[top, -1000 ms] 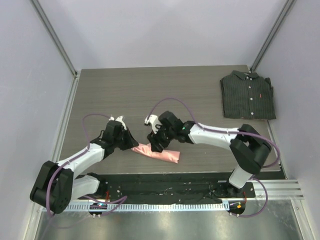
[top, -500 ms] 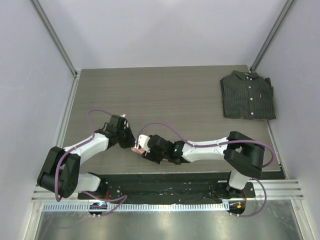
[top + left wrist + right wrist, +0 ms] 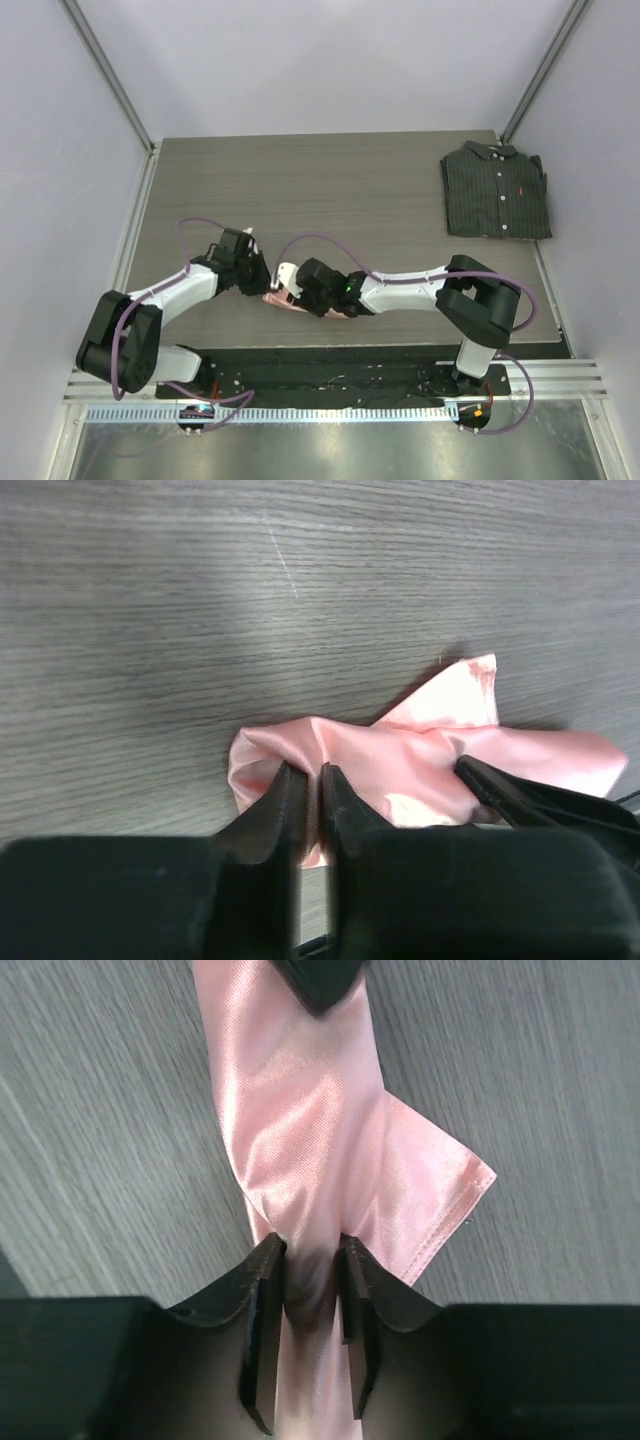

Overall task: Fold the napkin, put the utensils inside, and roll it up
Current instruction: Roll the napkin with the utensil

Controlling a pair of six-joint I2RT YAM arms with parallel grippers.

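Since one second ago the right arm has come down lower over the table [image 3: 350,190]. The right gripper [image 3: 293,292], which stood over the pink strip before, is now down on it, very near the left gripper [image 3: 256,284]. The left arm has moved only a little, its gripper hardly at all.

The napkin [image 3: 277,298] lies near the front edge of the table, between the two grippers. From the top view most of it is hidden under the right arm; only a small pink part shows at the left.

In the left wrist view the napkin [image 3: 400,760] is a shiny salmon-pink satin bundle, long and narrow, with soft wrinkles. One flat corner sticks out toward the far side. Its left end is rounded and puffy. The left gripper [image 3: 305,770] has its two dark fingers almost together, with only a thin slit, and a small ridge of cloth goes into this slit, so it pinches that end. A dark finger of the right gripper touches the bundle just to the right.

In the right wrist view the cloth [image 3: 300,1140] runs as a narrow band away from the camera, with bright reflections along its folds. The right gripper [image 3: 310,1245] is clamped on it, and the band is squeezed thin between the fingers.

A dark striped shirt [image 3: 496,190] lies folded at the far right corner, well apart.
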